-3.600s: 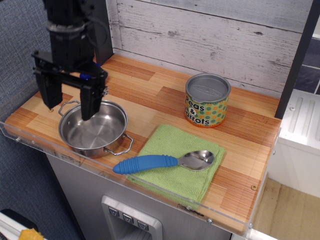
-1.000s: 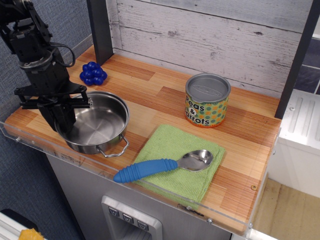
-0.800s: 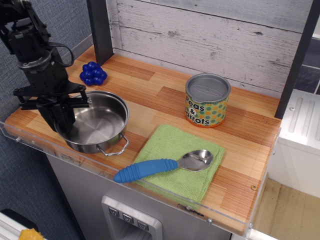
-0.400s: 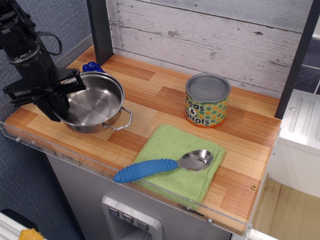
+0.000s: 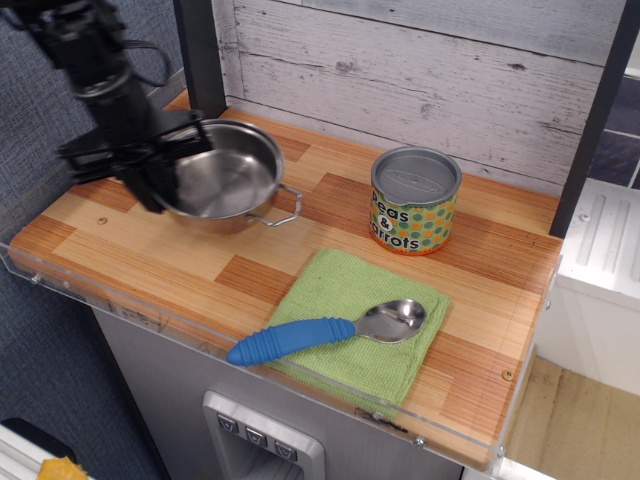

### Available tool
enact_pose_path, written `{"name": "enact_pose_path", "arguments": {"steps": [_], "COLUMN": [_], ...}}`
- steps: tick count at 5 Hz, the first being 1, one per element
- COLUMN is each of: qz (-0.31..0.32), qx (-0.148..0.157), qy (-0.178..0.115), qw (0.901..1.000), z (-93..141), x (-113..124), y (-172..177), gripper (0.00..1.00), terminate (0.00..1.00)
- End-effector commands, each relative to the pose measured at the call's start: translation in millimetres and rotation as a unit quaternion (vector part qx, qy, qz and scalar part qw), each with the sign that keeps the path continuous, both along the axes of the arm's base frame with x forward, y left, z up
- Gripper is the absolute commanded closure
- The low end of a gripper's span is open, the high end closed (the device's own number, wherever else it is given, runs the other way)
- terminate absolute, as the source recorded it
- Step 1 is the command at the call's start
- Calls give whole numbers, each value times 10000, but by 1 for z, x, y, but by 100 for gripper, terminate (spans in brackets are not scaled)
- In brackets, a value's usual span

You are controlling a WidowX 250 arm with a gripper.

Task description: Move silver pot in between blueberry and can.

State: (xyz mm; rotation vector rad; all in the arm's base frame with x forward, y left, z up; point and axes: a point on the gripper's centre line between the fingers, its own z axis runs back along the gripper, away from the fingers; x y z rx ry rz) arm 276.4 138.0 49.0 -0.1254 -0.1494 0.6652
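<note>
The silver pot (image 5: 228,178) hangs tilted above the back-left part of the wooden counter, its open side turned toward the camera, one wire handle pointing right. My gripper (image 5: 160,172) is shut on the pot's left rim and holds it in the air. The can (image 5: 414,200) with its grey ridged lid and dotted label stands upright at the back right, well apart from the pot. The blueberry is hidden behind the pot and arm.
A green cloth (image 5: 360,318) lies at the front middle with a blue-handled spoon (image 5: 325,330) on it. A dark post (image 5: 200,55) stands at the back left. A whitewashed plank wall (image 5: 420,70) backs the counter. A clear plastic lip (image 5: 150,310) runs along the front edge.
My gripper closed on the pot's left rim, lifted it off the front-left of the counter and carried it up and to the right. The blueberry, visible earlier, is now covered.
</note>
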Motion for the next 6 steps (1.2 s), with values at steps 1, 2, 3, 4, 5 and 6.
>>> {"name": "enact_pose_path", "arguments": {"steps": [1,2,3,4,5,6], "qz": [-782,-1135,-1403,-1519,-1646,-1712], "qx": [113,32,5,-115,-18,-2], "qy": [-99,-98,-24,-5,100,141], "qw": [9968,9935,9901,9883,9863,9851], "z": [-3,-6,-5,-10,-16,-18], "x": [43,58,72,80,81,81], "y": [-4,-9,-17,-21,-23,-22], "gripper": [100,100,100,100,100,0], "terminate": [0,0,0,0,0,0]}}
